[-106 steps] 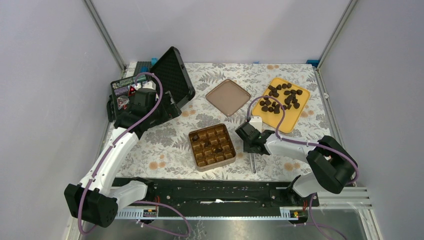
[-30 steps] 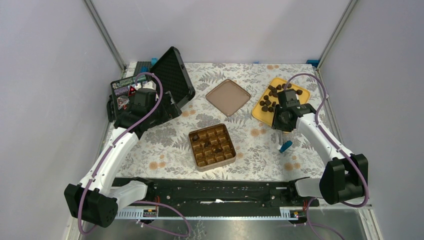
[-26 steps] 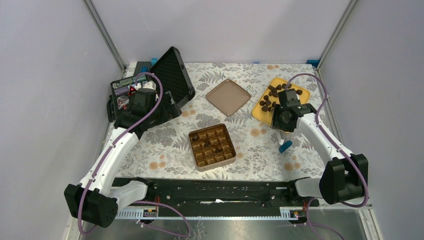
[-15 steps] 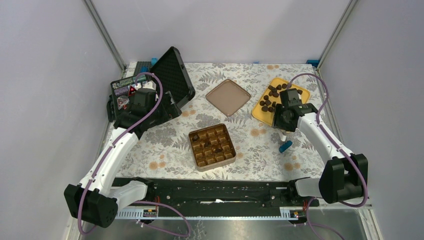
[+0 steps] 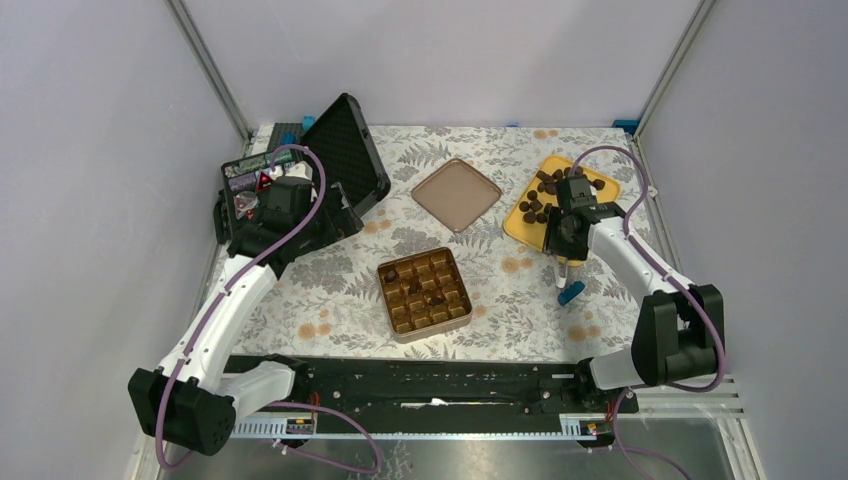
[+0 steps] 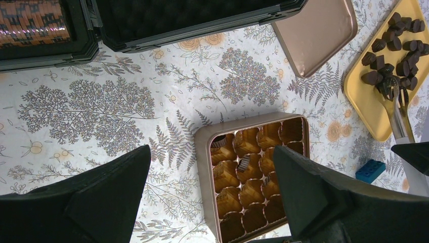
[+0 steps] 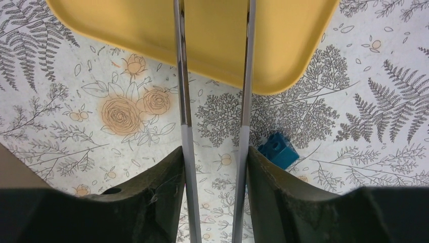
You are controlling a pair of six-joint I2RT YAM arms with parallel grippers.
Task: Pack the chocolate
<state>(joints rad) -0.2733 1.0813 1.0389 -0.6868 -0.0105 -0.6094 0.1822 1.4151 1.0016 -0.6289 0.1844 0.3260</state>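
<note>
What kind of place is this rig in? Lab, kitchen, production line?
Probably a lab test cell, not a kitchen: plain grey walls, two arms bolted to a rail, and staged props on a floral cloth, a gridded tin and a yellow tray of chocolate.

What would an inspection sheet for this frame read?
Surface: floral cloth covering the table.
Job's things: most chocolate on the yellow tray; a few pieces in the gridded tin; lid lying apart.
Clutter: open black case, blue block.
Grippers: left gripper open, aloft; right gripper grips tongs reaching over the tray.
Cables: purple cables follow both arms; no snag seen.
Surroundings: grey walls; nothing else seen.
</note>
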